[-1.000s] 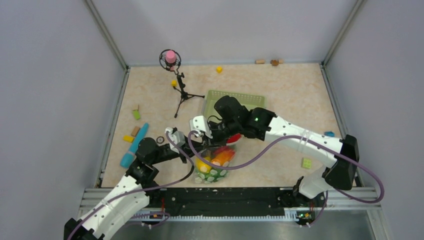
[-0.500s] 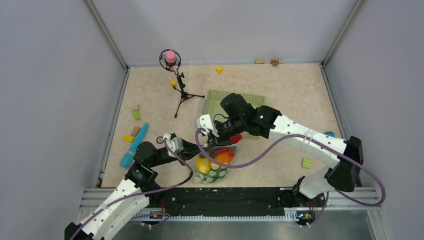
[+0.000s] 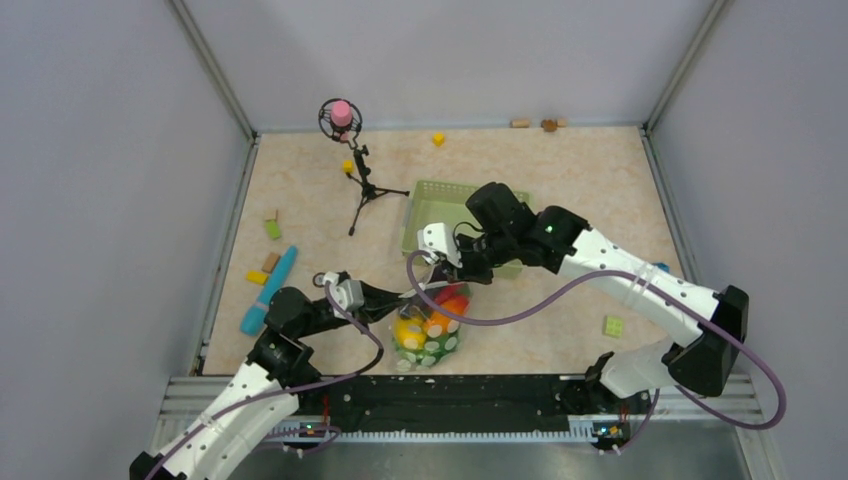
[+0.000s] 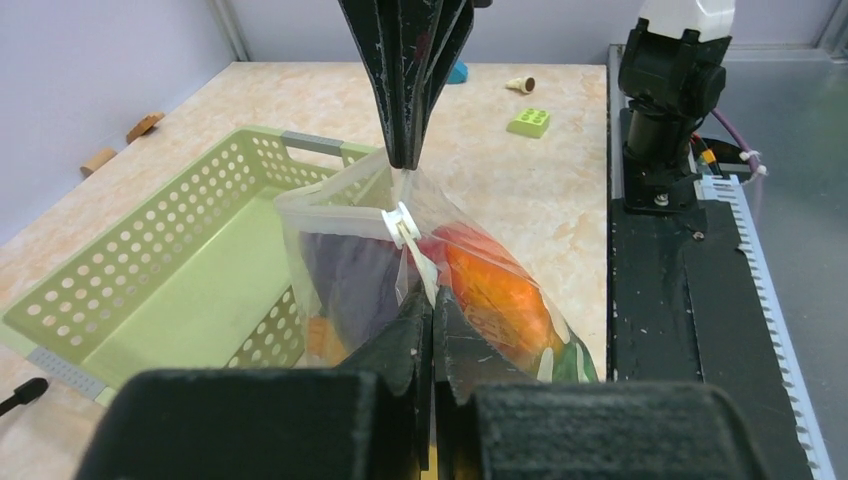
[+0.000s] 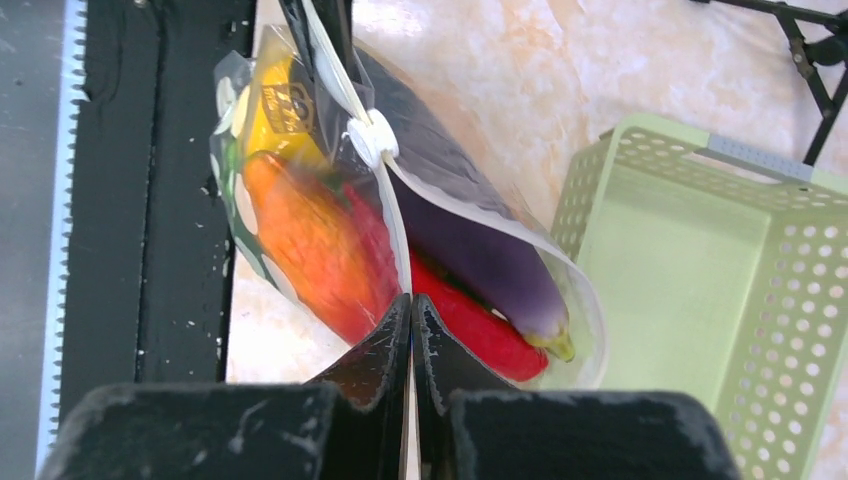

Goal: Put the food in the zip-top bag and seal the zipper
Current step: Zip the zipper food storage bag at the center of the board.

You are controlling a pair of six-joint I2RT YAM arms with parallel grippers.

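Observation:
The clear polka-dot zip-top bag [image 3: 425, 338] stands on the table in front of the arms, stretched between both grippers. It holds the food: purple eggplant [image 5: 470, 240], red chili [image 5: 475, 325], an orange piece [image 5: 310, 240] and yellow lemon [image 5: 268, 110]. My left gripper [image 4: 432, 300] is shut on one end of the whitish zipper strip [image 5: 395, 215]. My right gripper [image 5: 412, 300] is shut on the other end. A white slider [image 5: 372, 140] sits on the strip between them. The mouth gapes from the slider to the right gripper. In the top view the left gripper [image 3: 405, 297] and right gripper [image 3: 450, 283] pinch the bag's top.
The green mesh basket [image 3: 425, 212] stands just behind the bag, also in the left wrist view [image 4: 150, 260]. A small tripod [image 3: 366, 186], a teal object [image 3: 268, 290] and small blocks [image 3: 613, 325] lie around. The black rail [image 3: 480, 390] runs along the front edge.
The right gripper has pulled to the right and the left gripper has stayed in about the same place. The bag's top is now stretched tauter and the bag has shifted slightly right.

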